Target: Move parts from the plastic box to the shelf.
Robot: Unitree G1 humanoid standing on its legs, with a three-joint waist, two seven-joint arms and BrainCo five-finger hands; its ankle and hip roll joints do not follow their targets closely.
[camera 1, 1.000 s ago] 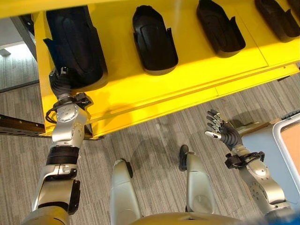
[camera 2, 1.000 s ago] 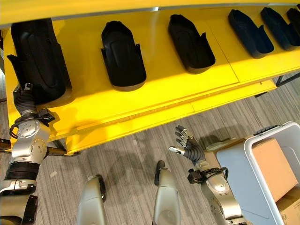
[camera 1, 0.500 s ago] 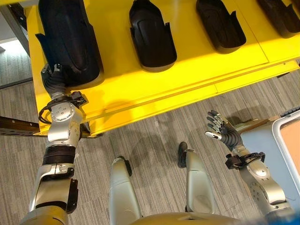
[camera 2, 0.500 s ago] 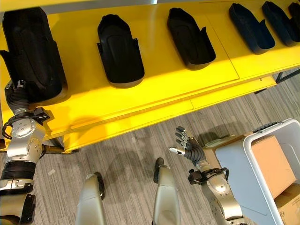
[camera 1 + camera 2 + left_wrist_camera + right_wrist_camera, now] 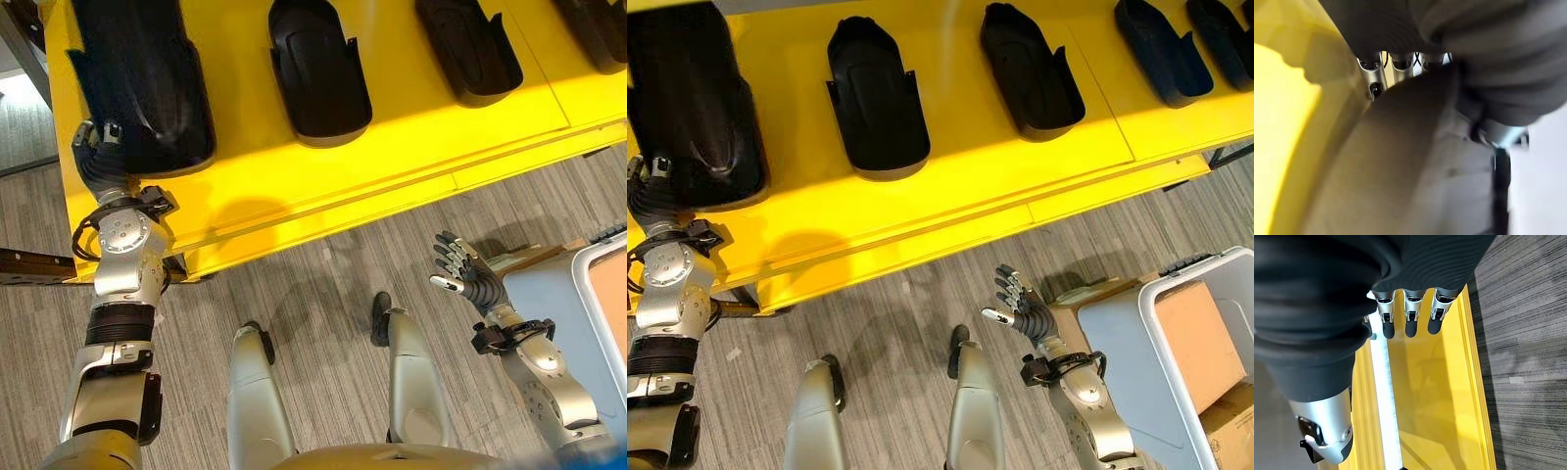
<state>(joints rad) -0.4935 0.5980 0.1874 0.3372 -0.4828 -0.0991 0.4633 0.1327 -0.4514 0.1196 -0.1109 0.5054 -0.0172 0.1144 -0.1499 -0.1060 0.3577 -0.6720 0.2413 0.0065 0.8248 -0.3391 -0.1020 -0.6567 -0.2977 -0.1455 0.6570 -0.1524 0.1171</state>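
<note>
arms: silver-grey | wrist covers: dark ribbed | fingers: silver, dark-tipped

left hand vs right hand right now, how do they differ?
Left hand is up at the yellow shelf, against the end of the leftmost black part; right hand hangs over the floor, touching nothing. Left hand's fingers are hidden behind that part; right hand's fingers are straight, spread. Both wear dark ribbed covers.

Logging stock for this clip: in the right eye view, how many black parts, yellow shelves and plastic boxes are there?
black parts: 5
yellow shelf: 1
plastic box: 1
Total: 7
</note>
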